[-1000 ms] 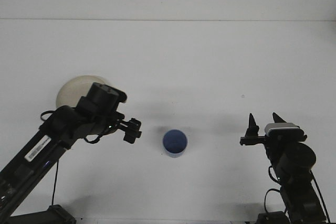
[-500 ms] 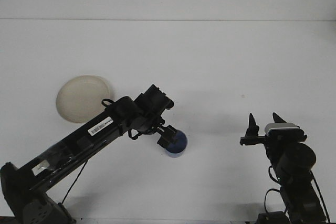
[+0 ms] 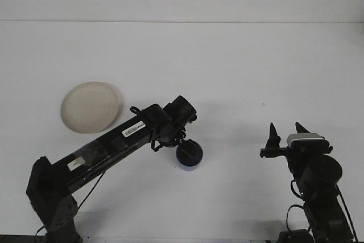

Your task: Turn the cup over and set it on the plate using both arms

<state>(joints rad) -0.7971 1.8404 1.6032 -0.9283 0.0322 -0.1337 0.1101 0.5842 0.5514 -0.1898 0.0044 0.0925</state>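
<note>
Front view. Blue cup (image 3: 189, 156) standing near the middle of the white surface (image 3: 227, 61), opening seemingly upward, though largely hidden from above. Left gripper (image 3: 187, 149) lowered right onto the cup, covering most of its rim; impossible to tell whether the fingers are spread or closed, or whether they touch the cup wall at all. Left arm stretched diagonally from the lower left corner across to the cup. Cream plate (image 3: 91, 107) lying bare, well apart from the cup, up and to the left, just beside the arm's forearm. Right gripper (image 3: 286, 134) hanging idle at the lower right, well apart from the cup, its two pointed fingers parted with clear white showing between them, holding nothing.

Step in hand, by judgement: reaching and seating on the cup for the first grasp; no lift, no flip, no placing yet. Early in the task.

Next move, likely: closing firmly on the cup wall or rim without nudging it sideways, then lifting clear of the surface. After that, probably a handover toward the waiting right gripper to turn the cup over, then carrying it across to the plate and setting it down centred.
</note>
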